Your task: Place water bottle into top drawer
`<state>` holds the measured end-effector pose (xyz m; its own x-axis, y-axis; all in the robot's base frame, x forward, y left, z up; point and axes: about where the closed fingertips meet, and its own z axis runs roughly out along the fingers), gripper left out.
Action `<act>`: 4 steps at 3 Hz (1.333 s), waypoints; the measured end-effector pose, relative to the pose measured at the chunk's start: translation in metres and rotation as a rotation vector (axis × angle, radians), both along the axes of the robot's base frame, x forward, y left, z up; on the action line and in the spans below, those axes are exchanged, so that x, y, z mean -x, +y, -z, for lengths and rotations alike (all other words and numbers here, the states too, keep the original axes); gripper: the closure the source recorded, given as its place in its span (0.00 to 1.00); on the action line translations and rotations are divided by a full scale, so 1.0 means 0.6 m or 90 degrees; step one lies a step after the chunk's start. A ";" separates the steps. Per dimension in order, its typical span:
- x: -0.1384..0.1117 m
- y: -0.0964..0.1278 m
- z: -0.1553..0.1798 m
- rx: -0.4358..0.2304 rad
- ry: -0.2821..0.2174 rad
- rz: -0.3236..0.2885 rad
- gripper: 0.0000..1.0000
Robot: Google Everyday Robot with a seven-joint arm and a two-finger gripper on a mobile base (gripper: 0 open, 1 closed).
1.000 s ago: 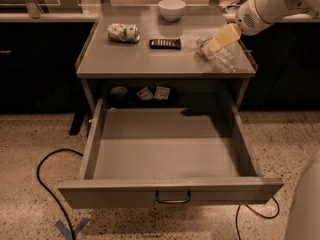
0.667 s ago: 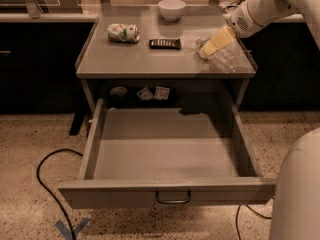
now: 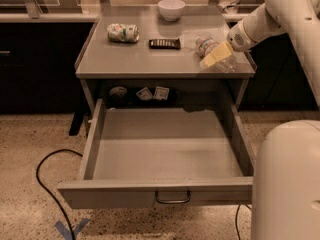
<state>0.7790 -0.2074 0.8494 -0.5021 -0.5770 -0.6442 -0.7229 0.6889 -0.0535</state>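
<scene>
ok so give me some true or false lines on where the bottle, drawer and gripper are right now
1. The top drawer is pulled open. True.
2. The water bottle is inside the drawer. False: it is on the tabletop, at its right end.
3. The gripper is over the tabletop's right end, next to the water bottle. True.
4. The white bowl stands at the tabletop's front edge. False: it stands at the back edge.
5. The crushed can lies left of the bowl. True.
</scene>
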 end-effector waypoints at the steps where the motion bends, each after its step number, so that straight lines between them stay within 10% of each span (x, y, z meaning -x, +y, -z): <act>1: 0.000 0.000 0.000 0.000 0.000 0.000 0.00; 3: -0.041 0.036 0.037 0.020 0.000 -0.037 0.00; 4: -0.043 0.037 0.037 0.020 -0.001 -0.037 0.18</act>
<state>0.8047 -0.1851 0.8270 -0.4660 -0.6257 -0.6255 -0.7618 0.6434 -0.0761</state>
